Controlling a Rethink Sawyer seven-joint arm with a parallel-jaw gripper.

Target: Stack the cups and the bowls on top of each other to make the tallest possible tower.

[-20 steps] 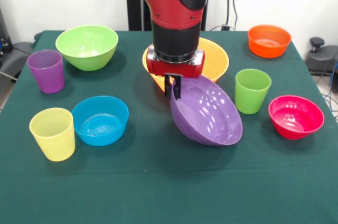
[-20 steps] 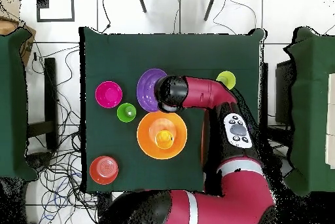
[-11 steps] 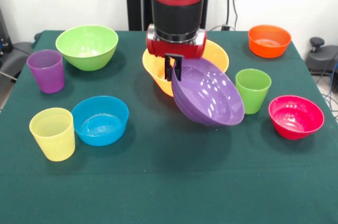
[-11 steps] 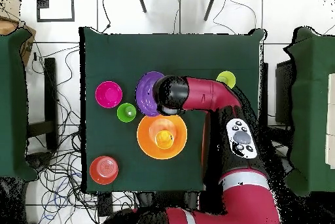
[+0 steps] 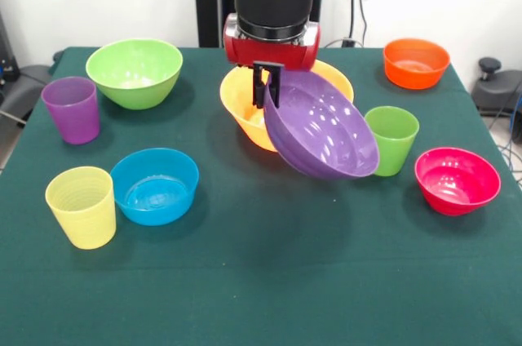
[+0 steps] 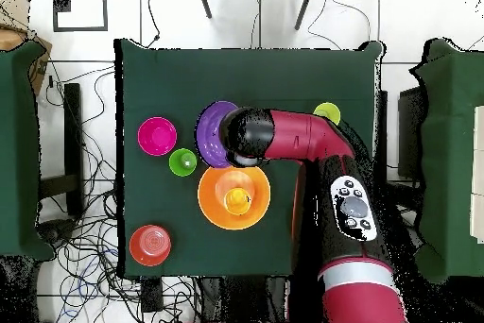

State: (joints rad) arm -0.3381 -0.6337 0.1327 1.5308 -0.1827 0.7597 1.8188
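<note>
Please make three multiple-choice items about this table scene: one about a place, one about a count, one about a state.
1. In the front view, what stands just left of the blue bowl?
A. the yellow cup
B. the green cup
C. the pink-red bowl

2. How many bowls rest on the table by themselves in the front view, not counting the held one?
A. three
B. five
C. seven

3. How is the purple bowl now?
A. flat on the table
B. upside down on the orange-yellow bowl
C. held tilted in the air

Answers:
1 A: the yellow cup is beside the blue bowl.
2 B: green, blue, orange-yellow, orange-red and pink-red.
3 C: the pincer grips the purple bowl by its rim, clear of the cloth.
</note>
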